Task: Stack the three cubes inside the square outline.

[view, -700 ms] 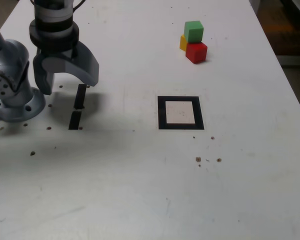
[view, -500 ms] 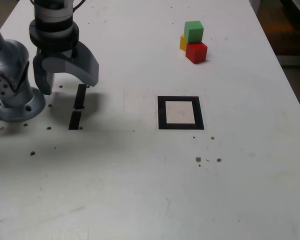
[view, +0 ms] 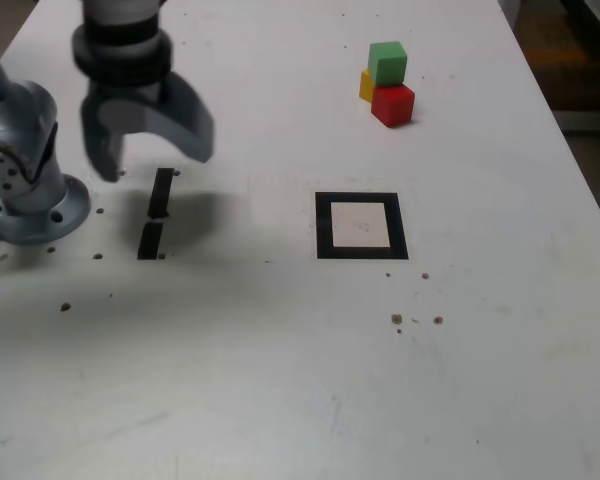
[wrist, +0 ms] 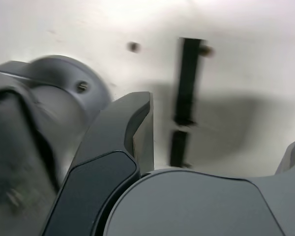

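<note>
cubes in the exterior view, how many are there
3. Green cube on top; red cube below it; yellow cube behind, partly hidden. Another could be hidden behind them.

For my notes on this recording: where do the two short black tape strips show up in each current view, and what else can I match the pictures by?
Exterior view: the tape strips lie on the table toward the exterior view's left, just below the open tool.
Wrist view: the same strips lie end to end on the table, seen between the tool's fingers.
Shared landmark: the round grey arm base beside the strips.
</note>
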`<state>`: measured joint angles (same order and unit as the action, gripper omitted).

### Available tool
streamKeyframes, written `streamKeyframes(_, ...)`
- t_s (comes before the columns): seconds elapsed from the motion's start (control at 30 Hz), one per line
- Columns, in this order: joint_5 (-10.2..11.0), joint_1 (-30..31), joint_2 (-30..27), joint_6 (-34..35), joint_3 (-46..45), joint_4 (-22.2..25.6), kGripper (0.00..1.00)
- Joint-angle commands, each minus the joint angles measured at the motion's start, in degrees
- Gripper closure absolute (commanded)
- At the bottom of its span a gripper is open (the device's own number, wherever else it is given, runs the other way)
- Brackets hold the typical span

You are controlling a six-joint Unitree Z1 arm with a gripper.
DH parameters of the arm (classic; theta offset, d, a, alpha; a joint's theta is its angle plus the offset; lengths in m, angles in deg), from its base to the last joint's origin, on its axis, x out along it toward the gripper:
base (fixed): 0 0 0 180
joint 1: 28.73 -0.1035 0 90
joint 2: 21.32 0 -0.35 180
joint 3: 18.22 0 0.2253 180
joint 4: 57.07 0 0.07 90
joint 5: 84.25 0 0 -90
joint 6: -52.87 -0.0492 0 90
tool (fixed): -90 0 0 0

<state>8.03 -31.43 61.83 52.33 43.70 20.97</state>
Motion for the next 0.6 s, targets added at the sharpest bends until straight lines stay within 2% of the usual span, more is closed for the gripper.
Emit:
streamKeyframes(0.0, -0.4, 0.3, 1.4, -0.5, 3.5, 0.8, 0.01)
streamKeyframes(0.1, -0.4, 0.7, 3.8, -0.9, 10.2, 3.6, 0.01)
streamKeyframes(0.23, 2.2, 0.8, 6.8, -0.9, 21.7, 10.9, 0.01)
streamKeyframes(0.4, 5.6, 0.6, 11.6, -1.3, 38.6, 23.2, 0.02)
streamKeyframes(0.47, 6.4, 0.3, 14.3, -2.0, 45.4, 27.1, 0.02)
streamKeyframes(0.57, 6.6, -0.9, 18.0, -3.5, 53.8, 29.9, 0.02)
